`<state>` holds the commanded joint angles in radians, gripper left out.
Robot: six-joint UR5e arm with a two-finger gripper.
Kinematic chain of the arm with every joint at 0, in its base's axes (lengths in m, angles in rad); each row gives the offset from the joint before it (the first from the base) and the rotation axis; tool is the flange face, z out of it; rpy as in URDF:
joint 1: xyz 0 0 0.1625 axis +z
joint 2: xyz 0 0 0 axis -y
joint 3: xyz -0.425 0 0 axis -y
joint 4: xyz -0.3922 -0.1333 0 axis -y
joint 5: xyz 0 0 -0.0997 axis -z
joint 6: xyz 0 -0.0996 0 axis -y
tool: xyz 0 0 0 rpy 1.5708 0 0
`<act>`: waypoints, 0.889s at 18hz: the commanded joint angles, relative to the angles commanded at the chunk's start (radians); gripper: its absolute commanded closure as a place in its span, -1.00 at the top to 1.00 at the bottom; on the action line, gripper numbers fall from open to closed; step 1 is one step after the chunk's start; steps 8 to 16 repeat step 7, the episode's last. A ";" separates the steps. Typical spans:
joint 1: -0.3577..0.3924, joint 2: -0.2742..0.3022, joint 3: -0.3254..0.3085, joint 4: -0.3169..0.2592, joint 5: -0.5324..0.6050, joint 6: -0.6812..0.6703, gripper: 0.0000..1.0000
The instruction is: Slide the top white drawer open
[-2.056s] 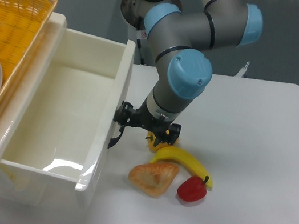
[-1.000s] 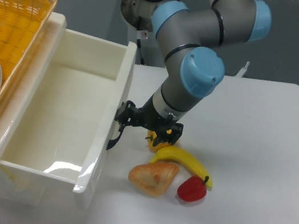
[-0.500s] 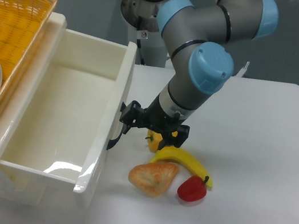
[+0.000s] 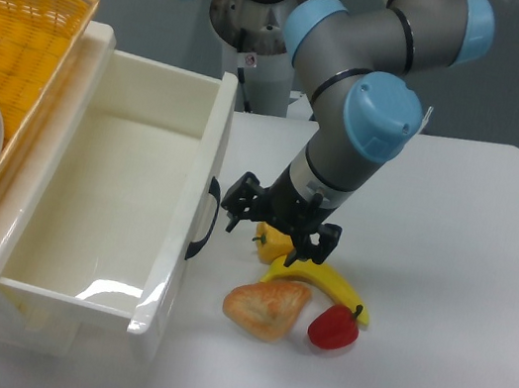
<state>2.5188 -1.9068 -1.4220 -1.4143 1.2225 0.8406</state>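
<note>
**Q:** Where is the top white drawer (image 4: pixel 108 198), and what is your hand (image 4: pixel 275 236) doing?

**A:** The drawer is standing far out of its cabinet, its empty interior facing up and its curved black handle (image 4: pixel 205 220) on the panelled front. My hand is hanging just beside that handle, apart from it and gripping nothing. Its fingers are looking widely spread, though I cannot tell the exact gap from this angle.

**Q:** What is lying under the hand?

**A:** A small yellow pepper (image 4: pixel 274 245) is sitting directly beneath my fingertips, with a banana (image 4: pixel 324 282), a slice of toast (image 4: pixel 267 307) and a red pepper (image 4: pixel 333 328) clustered just beyond it on the white surface (image 4: pixel 433 235).

**Q:** What could go wrong from here?

**A:** I am judging the opening as essentially done, so the risk lies in moving away. If I am dropping or sweeping low, my fingers could be knocking the yellow pepper into the banana and scattering the group. Swinging back toward the drawer front, I could be striking the handle and nudging the drawer inward. The yellow wicker basket (image 4: pixel 25 42) is resting on the cabinet top, and a jolt might be disturbing it.
</note>
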 joint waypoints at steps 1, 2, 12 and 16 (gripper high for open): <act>0.000 0.000 0.000 0.000 0.021 0.008 1.00; 0.002 0.002 0.000 -0.002 0.038 0.020 1.00; 0.026 0.011 0.003 0.011 0.046 0.089 1.00; 0.026 0.011 0.003 0.011 0.046 0.089 1.00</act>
